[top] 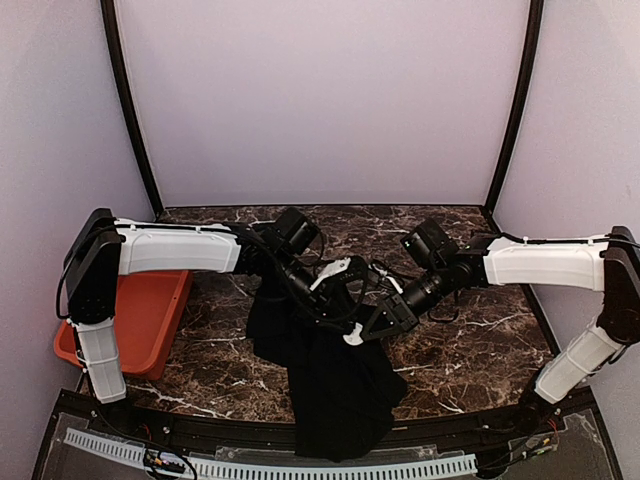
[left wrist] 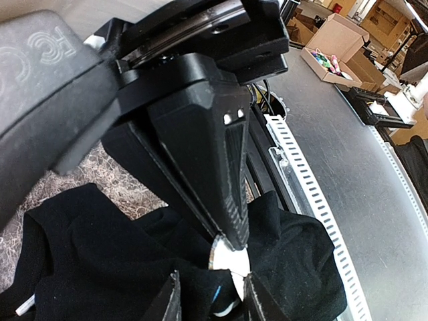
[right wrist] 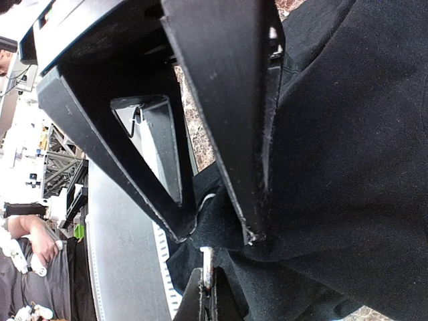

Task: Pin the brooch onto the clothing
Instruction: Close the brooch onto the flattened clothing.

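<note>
Centrally, brooch pinched in right jaws, T-shirt between left jaws

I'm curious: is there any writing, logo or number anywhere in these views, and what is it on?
"FC": raised letters moulded into the black plastic casing at the left wrist view's top left corner; a second raised mark beside them is cut off, unreadable.
Brown cardboard boxes in the background: any print too small to read.
Top and right wrist views: no text.
</note>
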`<control>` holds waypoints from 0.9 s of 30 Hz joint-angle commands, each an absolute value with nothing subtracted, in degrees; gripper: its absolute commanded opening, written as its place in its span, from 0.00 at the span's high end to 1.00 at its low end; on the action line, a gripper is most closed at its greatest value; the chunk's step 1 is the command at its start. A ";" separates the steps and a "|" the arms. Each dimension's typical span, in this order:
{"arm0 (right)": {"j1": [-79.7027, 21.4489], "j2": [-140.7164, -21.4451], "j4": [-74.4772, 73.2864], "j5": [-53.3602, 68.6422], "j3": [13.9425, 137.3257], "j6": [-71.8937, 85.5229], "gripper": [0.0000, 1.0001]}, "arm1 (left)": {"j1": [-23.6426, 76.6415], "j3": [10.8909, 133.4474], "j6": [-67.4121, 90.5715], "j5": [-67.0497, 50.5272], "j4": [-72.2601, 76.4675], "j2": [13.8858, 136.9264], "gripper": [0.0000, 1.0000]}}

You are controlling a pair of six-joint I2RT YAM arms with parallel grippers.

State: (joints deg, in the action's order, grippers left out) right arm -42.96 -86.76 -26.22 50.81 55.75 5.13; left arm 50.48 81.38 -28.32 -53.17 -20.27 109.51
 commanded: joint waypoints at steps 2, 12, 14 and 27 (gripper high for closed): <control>-42.28 -85.24 -25.27 52.47 56.96 4.99 1.00 | 51.39 80.59 -29.33 -54.64 -22.77 109.54 0.70; -42.27 -85.92 -25.08 52.47 57.02 5.32 1.00 | 51.61 80.94 -28.93 -53.52 -22.31 110.03 0.71; -42.28 -85.96 -25.11 52.41 56.99 5.36 1.00 | 51.73 80.95 -28.64 -53.06 -22.18 110.13 0.73; -42.27 -86.08 -24.70 51.90 56.78 5.79 1.00 | 52.86 81.16 -28.63 -51.37 -22.44 110.66 0.76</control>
State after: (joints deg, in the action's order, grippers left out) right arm -42.74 -86.76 -27.35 51.13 55.75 5.30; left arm 51.53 81.38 -28.21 -51.90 -20.25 110.04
